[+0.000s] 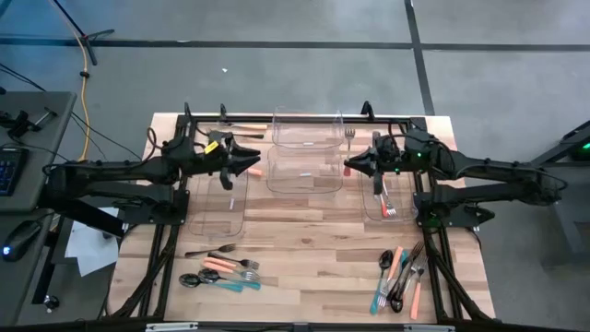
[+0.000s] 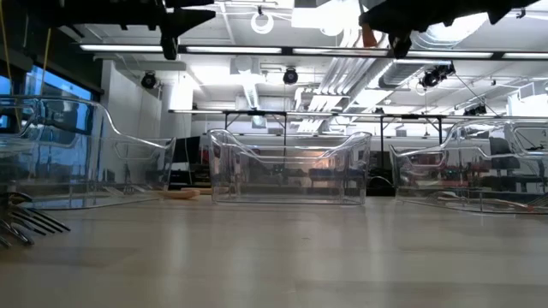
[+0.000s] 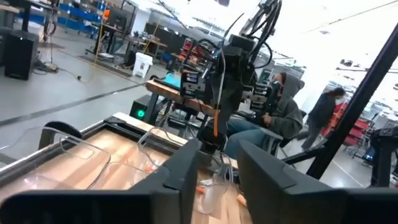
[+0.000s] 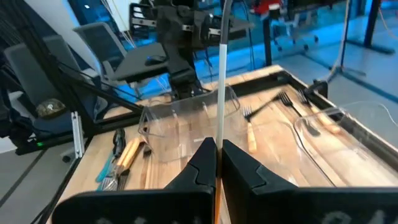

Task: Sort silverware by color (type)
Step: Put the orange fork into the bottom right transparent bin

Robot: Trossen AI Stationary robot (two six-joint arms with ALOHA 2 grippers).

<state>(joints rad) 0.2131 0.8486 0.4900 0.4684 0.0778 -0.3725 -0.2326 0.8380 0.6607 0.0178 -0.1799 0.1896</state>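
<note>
Bins [image 1: 304, 152] between tools; silverware piles [image 1: 224, 270] near front edge.

I see bare wood mid-table [image 1: 313, 235] between 2 silverware piles [image 1: 221, 269] [image 1: 398, 277]; 4 clear bins [image 1: 305, 175] block the rear.

High view: looks straight down from above the wooden table [image 1: 304, 231], taking in the whole top, both arms and the grey floor around it.
Low view: sits at table-top height, close to the surface, facing level across it to the clear bins [image 2: 289, 167] and the ceiling lights beyond.
Left wrist view: looks forward past the left gripper [image 3: 217, 165], across the table toward the other arm and seated people behind.
Right wrist view: looks past the right gripper [image 4: 216, 162] the opposite way, down the table.
Shared: all four views show the clear bins.
</note>
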